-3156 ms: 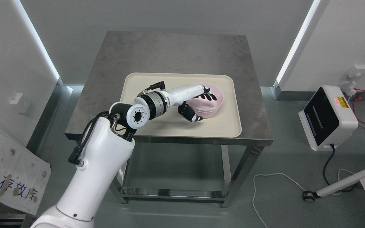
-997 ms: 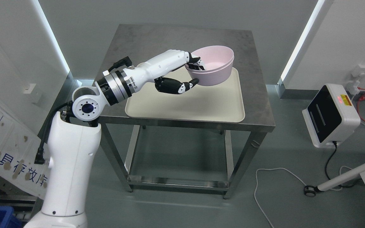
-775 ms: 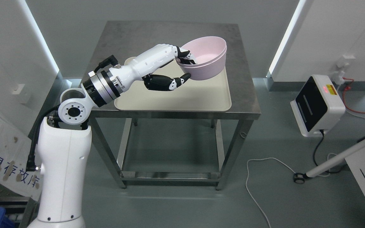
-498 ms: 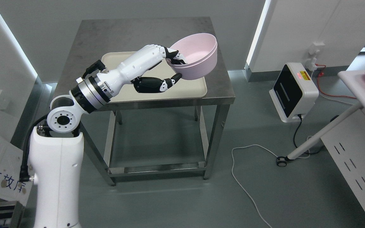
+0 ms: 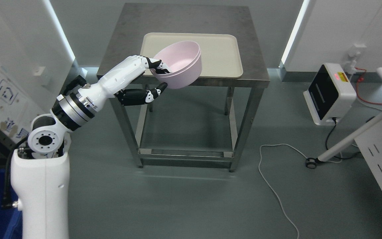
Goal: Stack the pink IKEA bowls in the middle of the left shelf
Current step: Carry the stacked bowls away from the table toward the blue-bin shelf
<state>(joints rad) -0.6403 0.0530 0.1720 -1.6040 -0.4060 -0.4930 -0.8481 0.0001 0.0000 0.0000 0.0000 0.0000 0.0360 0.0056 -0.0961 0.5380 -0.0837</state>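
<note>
My left hand [image 5: 158, 76] is shut on the near rim of the pink bowls [image 5: 181, 64], fingers inside and thumb under the outer wall. They look like two bowls nested together. The bowls are held in the air, tilted, in front of the steel table's [image 5: 254, 63] front edge and over the near left part of the cream tray [image 5: 224, 53]. The left arm comes in from the lower left. The right arm is out of view. Part of a shelf with a blue bin shows at the left edge.
A white and black device [image 5: 328, 94] stands on the floor at the right with cables [image 5: 277, 196] trailing across the floor. A white table leg and panel [image 5: 376, 132] sit at the far right. A printed board [image 5: 2, 99] leans at the left.
The left hand has lifted the pink bowls off the tray and carried them toward me, off the table's front. The whole view has shifted as I backed away and turned.
</note>
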